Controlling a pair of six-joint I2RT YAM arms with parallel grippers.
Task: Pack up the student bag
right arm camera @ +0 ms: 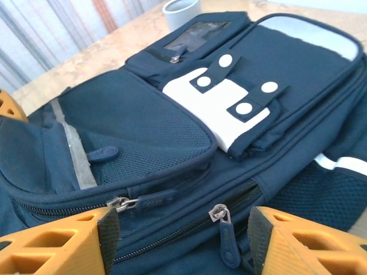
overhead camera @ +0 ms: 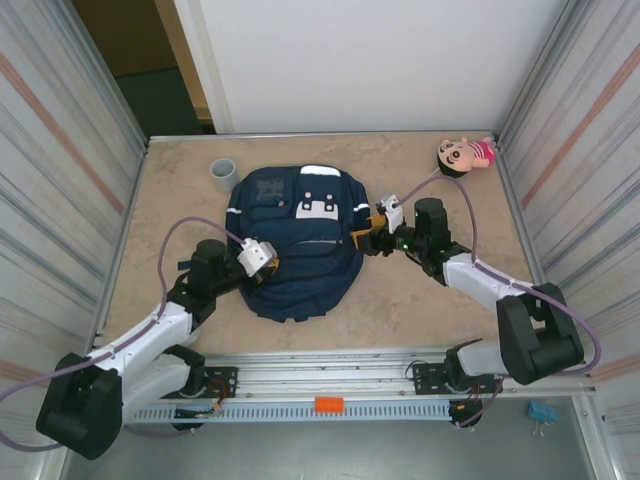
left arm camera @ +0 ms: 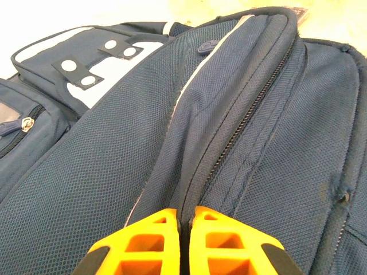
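The student bag (overhead camera: 300, 235), navy with white patches, lies flat in the middle of the table. My left gripper (overhead camera: 268, 262) is at its left edge, shut on a raised fold of the bag's fabric (left arm camera: 229, 114) beside a closed zipper. The orange fingertips (left arm camera: 155, 229) pinch the seam. My right gripper (overhead camera: 368, 236) is at the bag's right side and stands open. In the right wrist view a zipper pull (right arm camera: 227, 240) hangs between the open pads (right arm camera: 109, 235), touching neither. A second pull (right arm camera: 143, 200) lies a little higher to the left. The main zipper looks closed.
A grey cup (overhead camera: 222, 173) stands behind the bag at its left. A doll with black hair and a pink top (overhead camera: 462, 155) lies at the back right corner. Striped curtains enclose both sides. An orange block (overhead camera: 328, 404) sits on the front rail.
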